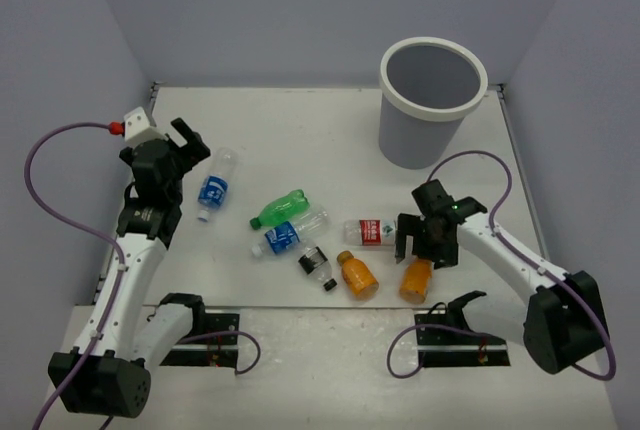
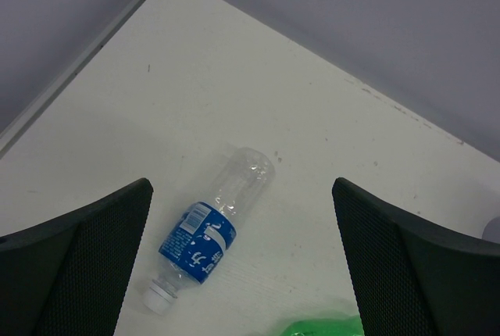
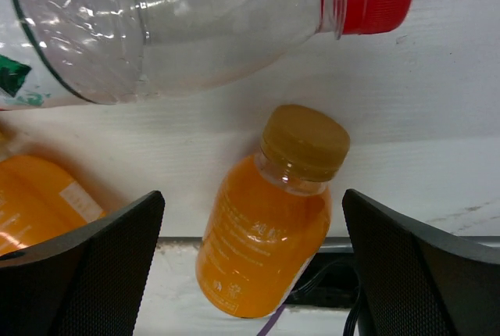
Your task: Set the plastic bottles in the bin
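Note:
The bin [image 1: 419, 136] stands at the back right. Seven bottles lie on the table: a clear blue-labelled one [image 1: 216, 186] at the left, a green one [image 1: 278, 209], a second blue-labelled one [image 1: 285, 236], a dark-labelled one [image 1: 316, 265], two orange ones [image 1: 358, 274] [image 1: 415, 279] and a clear red-labelled one [image 1: 372, 232]. My left gripper [image 1: 190, 143] is open and empty above the left blue-labelled bottle [image 2: 205, 234]. My right gripper [image 1: 419, 242] is open, its jaws on either side of the right orange bottle [image 3: 266, 226], above it.
The red-capped clear bottle [image 3: 180, 16] lies just beyond the right gripper, the other orange bottle [image 3: 39, 199] to its left. The green bottle's end [image 2: 328, 327] shows in the left wrist view. The arm bases and cables [image 1: 450, 345] sit at the near edge. Walls enclose the table.

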